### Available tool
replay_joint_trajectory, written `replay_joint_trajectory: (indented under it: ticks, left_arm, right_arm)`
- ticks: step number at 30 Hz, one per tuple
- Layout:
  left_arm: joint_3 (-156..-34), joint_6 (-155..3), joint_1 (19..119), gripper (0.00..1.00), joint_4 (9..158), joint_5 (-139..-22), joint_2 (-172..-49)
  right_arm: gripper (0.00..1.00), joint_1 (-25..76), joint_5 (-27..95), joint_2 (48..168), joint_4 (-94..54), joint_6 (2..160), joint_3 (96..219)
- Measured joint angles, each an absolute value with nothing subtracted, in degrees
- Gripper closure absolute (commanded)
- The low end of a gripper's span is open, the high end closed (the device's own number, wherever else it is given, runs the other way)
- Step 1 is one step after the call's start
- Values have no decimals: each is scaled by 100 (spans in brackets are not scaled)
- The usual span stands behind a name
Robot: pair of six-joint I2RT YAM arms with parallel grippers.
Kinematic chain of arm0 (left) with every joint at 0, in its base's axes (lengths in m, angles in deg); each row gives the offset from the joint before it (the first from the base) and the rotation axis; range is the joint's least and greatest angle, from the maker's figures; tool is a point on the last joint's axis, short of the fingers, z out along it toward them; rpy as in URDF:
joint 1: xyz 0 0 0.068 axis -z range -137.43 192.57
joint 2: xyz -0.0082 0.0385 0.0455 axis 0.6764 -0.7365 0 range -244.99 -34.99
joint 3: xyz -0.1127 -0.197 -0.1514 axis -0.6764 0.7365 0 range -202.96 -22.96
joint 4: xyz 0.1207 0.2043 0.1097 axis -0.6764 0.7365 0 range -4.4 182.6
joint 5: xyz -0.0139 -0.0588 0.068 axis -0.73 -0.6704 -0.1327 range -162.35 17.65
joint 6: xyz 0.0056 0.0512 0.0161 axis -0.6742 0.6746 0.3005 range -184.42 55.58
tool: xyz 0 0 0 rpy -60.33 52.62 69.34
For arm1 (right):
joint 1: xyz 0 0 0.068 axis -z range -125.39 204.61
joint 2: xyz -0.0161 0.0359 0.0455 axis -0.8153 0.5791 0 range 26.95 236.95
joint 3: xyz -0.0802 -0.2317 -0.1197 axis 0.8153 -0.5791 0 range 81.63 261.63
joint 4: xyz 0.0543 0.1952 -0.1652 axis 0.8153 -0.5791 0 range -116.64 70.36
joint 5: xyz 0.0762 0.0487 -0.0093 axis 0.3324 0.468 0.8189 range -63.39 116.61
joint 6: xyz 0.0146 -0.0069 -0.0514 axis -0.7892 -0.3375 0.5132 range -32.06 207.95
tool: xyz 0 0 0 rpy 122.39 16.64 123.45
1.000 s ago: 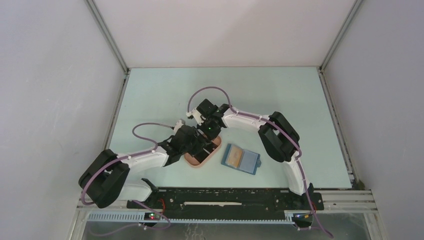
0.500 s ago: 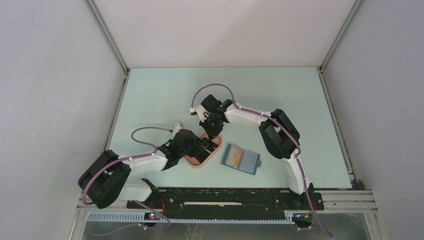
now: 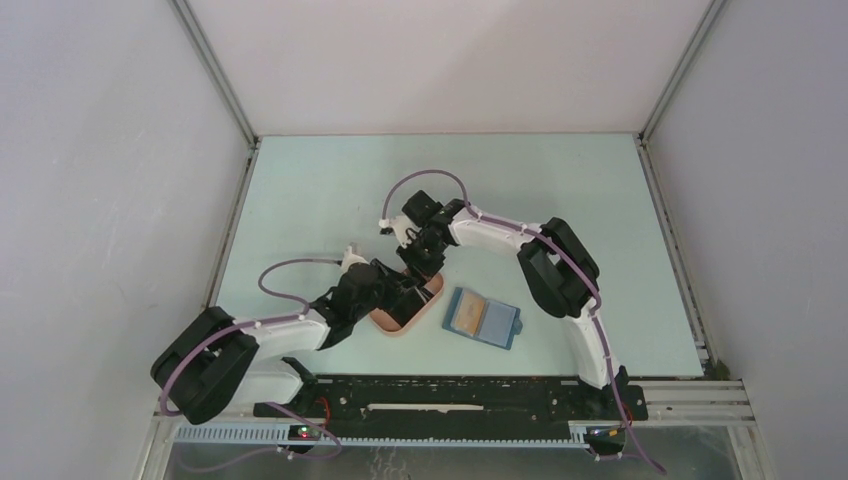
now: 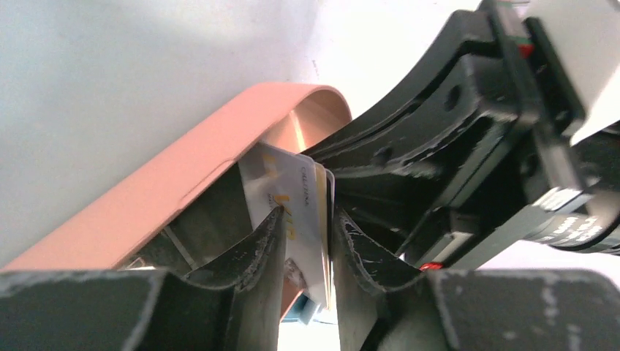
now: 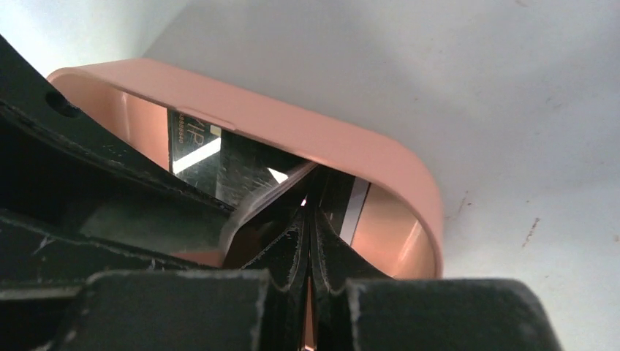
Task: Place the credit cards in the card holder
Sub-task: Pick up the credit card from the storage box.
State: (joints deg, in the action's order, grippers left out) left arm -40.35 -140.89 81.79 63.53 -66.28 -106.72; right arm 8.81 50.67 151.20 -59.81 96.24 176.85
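Note:
Several credit cards [image 4: 298, 191] stand on edge inside the pink oval tray [image 4: 183, 168], a pale one with orange lettering facing left. My left gripper [image 4: 308, 212] is closed around this stack, a finger [image 4: 256, 252] on each side. From the far side my right gripper [image 5: 307, 212] reaches into the same tray [image 5: 292, 124], its fingers pressed together with nothing seen between them, next to black cards [image 5: 219, 157]. The blue card holder [image 3: 483, 317] lies open on the table right of the tray [image 3: 395, 325], an orange-tan card [image 3: 463, 311] in its left half. Both grippers [image 3: 408, 290] [image 3: 427, 265] meet over the tray.
The two wrists crowd each other over the tray. Grey enclosure walls [image 3: 120, 200] border the pale green table [image 3: 560, 190] on three sides, and the arm bases sit on a black rail [image 3: 450, 400] at the near edge.
My left gripper has risen slightly and narrowed its jaws onto the card stack. The right gripper shifted slightly and stayed shut.

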Motion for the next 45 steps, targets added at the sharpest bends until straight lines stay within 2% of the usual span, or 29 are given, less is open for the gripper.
replay_joint_trajectory:
  ticks: [6, 10, 15, 32, 45]
  left_arm:
    - [-3976, -14246, 8153, 63, 5892, -6657, -10868]
    - [-3976, -14323, 8137, 53, 5776, -6692, -11035]
    - [-3976, -14415, 8137, 48, 5888, -6810, -11142]
    - [-3869, -14401, 8076, 56, 6023, -6845, -10857]
    - [-3683, -14406, 7986, 55, 5975, -6867, -10707]
  right_arm:
    - [95, 877, 5167, 15124, -6094, 9593, 17685]
    - [95, 916, 5204, 15124, -6103, 9585, 17685]
    - [96, 918, 5314, 15124, -6101, 9543, 17685]
    - [96, 921, 5508, 15124, -6101, 9530, 17685]
    - [94, 921, 5689, 15124, -6099, 9526, 17685]
